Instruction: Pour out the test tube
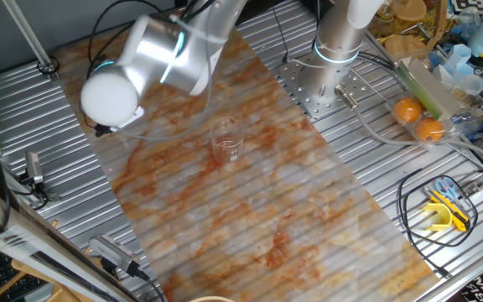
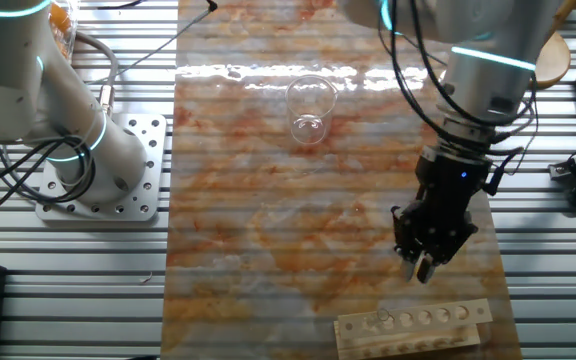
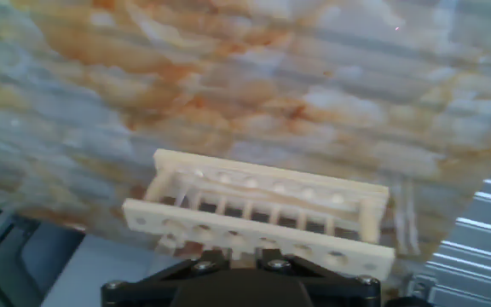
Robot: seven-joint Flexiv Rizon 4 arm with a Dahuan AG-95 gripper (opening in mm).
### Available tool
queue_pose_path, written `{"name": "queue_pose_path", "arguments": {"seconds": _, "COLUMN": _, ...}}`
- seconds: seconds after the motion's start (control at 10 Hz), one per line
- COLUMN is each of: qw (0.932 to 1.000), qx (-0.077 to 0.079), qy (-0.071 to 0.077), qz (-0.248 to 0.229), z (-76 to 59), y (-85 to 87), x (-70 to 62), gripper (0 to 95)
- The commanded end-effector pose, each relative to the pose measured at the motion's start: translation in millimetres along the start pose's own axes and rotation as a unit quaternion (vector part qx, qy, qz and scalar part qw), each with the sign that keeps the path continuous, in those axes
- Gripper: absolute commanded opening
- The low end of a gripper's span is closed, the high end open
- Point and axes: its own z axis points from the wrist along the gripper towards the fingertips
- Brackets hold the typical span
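Observation:
The test tube (image 2: 383,318) is a faint clear tube that stands in the left end hole of the pale wooden rack (image 2: 438,322). In the hand view it shows only as pale streaks (image 3: 404,223) at the left end of the rack (image 3: 254,213). My gripper (image 2: 423,268) hangs a little above the rack and just behind it, tilted well away from straight down. Its fingers stand slightly apart with nothing between them. In the hand view the gripper (image 3: 237,254) shows only as a dark, blurred base at the bottom edge. The glass beaker (image 2: 308,108) stands upright far from it, and also shows in both fixed views (image 1: 227,143).
The marbled orange mat (image 2: 298,220) covers the table's middle. The arm's base (image 2: 98,165) stands on the metal table to the left. In one fixed view, oranges (image 1: 418,119), toys and cables crowd the right side, and the arm's elbow (image 1: 141,71) hides the rack.

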Motion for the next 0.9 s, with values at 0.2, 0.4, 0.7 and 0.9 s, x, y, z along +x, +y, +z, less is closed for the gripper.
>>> {"name": "queue_pose_path", "arguments": {"seconds": 0.2, "qw": 0.9967, "qx": -0.04, "qy": 0.007, "qz": 0.071, "z": 6.5, "y": 18.6, "x": 3.8, "gripper": 19.0}}
{"name": "queue_pose_path", "arguments": {"seconds": 0.4, "qw": 0.9936, "qx": -0.052, "qy": 0.008, "qz": 0.099, "z": 10.6, "y": 22.4, "x": 1.8, "gripper": 19.0}}
{"name": "queue_pose_path", "arguments": {"seconds": 0.7, "qw": 0.9821, "qx": -0.094, "qy": 0.011, "qz": 0.163, "z": 14.9, "y": 27.8, "x": -0.5, "gripper": 19.0}}
{"name": "queue_pose_path", "arguments": {"seconds": 0.9, "qw": 0.977, "qx": -0.104, "qy": 0.015, "qz": 0.185, "z": 16.1, "y": 29.4, "x": -1.2, "gripper": 19.0}}
